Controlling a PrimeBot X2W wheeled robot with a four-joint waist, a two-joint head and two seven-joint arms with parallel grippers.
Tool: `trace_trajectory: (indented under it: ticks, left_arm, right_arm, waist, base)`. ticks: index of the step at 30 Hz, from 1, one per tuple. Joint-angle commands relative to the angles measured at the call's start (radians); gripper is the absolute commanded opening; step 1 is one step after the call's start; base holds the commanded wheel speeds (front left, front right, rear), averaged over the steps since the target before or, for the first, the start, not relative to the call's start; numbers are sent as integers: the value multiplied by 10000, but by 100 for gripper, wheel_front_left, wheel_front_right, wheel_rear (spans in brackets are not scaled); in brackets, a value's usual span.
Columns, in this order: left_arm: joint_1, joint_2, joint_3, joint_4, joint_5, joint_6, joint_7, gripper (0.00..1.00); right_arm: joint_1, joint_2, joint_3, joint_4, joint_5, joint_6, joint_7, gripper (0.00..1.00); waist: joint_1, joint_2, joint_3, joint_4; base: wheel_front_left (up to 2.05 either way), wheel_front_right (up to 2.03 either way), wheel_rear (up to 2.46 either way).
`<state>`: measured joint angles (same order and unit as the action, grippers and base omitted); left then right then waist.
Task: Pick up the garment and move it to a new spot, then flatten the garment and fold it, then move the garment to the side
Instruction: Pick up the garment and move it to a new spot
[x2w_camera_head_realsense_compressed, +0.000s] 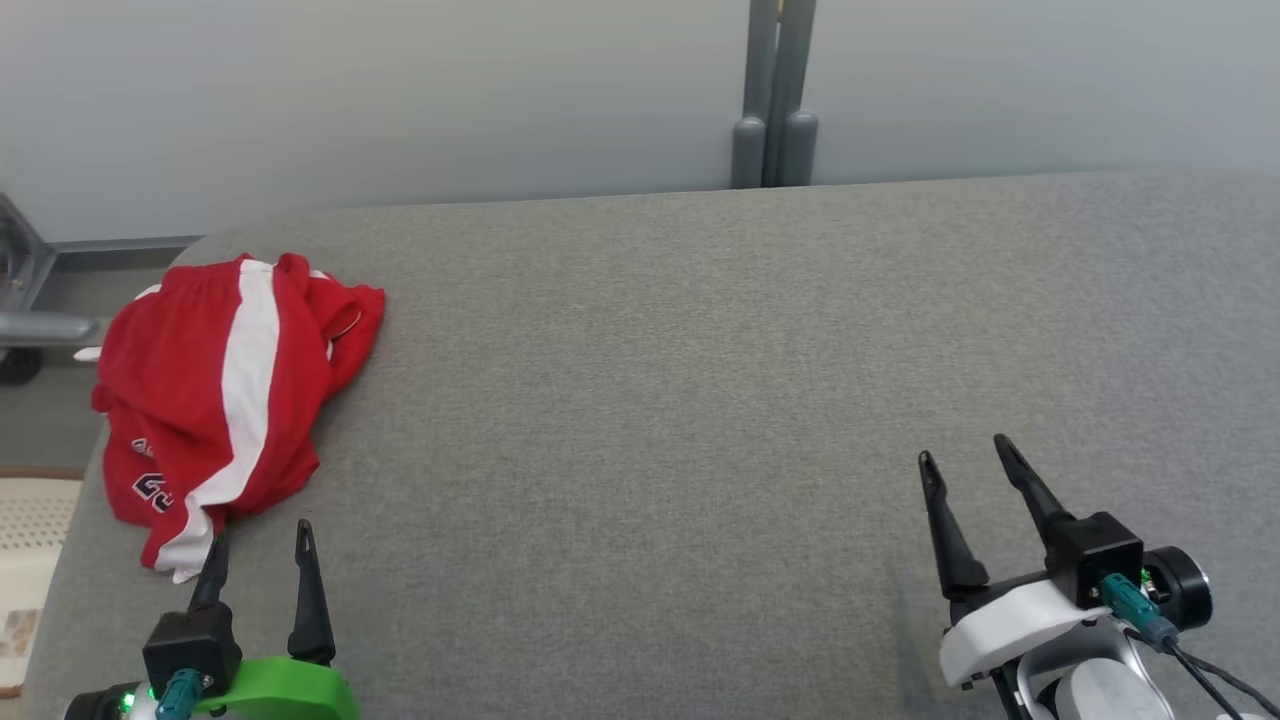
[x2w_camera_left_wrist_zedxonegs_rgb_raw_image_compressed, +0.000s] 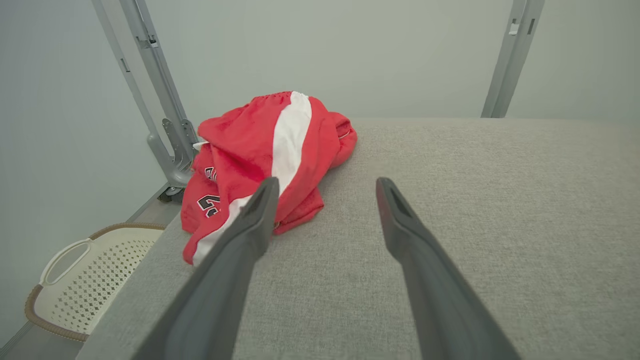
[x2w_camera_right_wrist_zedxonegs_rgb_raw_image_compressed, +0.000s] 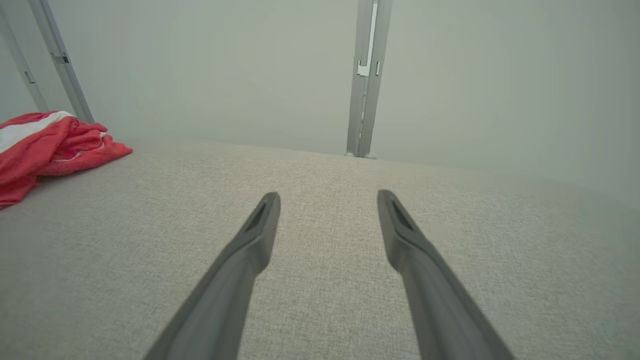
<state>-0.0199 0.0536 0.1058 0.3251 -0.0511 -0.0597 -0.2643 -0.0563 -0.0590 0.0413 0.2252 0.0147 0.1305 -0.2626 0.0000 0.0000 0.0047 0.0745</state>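
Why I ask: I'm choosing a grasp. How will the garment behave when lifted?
The garment is probably floppy: it lies crumpled in soft folds, so one pinch would leave it sagging. It looks thin, so likely light. Lying at the cushion's left edge, it might slide off toward the basket if pushed.

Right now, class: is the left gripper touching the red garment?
No. In the head view one finger of the left gripper overlaps the hem of the garment, but the left wrist view shows the garment lying beyond the fingertips.
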Motion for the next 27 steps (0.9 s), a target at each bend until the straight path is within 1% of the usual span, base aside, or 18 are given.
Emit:
trace_trajectory:
  ticks: [1,11,14,15,18,21,24,27]
  left_arm:
    - [129,15,64,35,-27,84,-4,100]
    - [373,8,388,302,-47,64,-2,100]
    - [459,2,515,328,-62,69,-2,100]
    - [459,2,515,328,-62,69,-2,100]
    - [483,0,582,386,-54,52,-2,100]
    - [548,-5,639,408,-43,1,0,100]
    - [565,-10,686,484,-138,-79,0,100]
    - [427,-4,670,491,-164,-190,0,100]
  right_arm:
    - [52,-10,137,60,26,4,-31,100]
    - [-174,6,996,462,240,2,-32,100]
    - [-294,4,1206,582,269,1,-32,100]
    - [-294,4,1206,582,269,1,-32,100]
    - [-288,-6,1334,667,218,1,-32,100]
    - [-280,3,1406,744,304,1,-32,100]
    - [-300,15,1483,809,359,1,-32,100]
    - [-358,18,1578,782,386,1,-32,100]
  waist:
    - [0,0,-56,661]
    - [0,0,-173,2467]
    - [0,0,-186,2884]
    - [0,0,-186,2884]
    - [0,0,-185,3280]
    - [0,0,-185,3538]
    - [0,0,-182,3606]
    - [0,0,-98,3500]
  base:
    - [0,0,0]
    - [0,0,0]
    - [0,0,0]
    - [0,0,0]
    - [0,0,0]
    - [0,0,0]
    - [0,0,0]
    - [0,0,0]
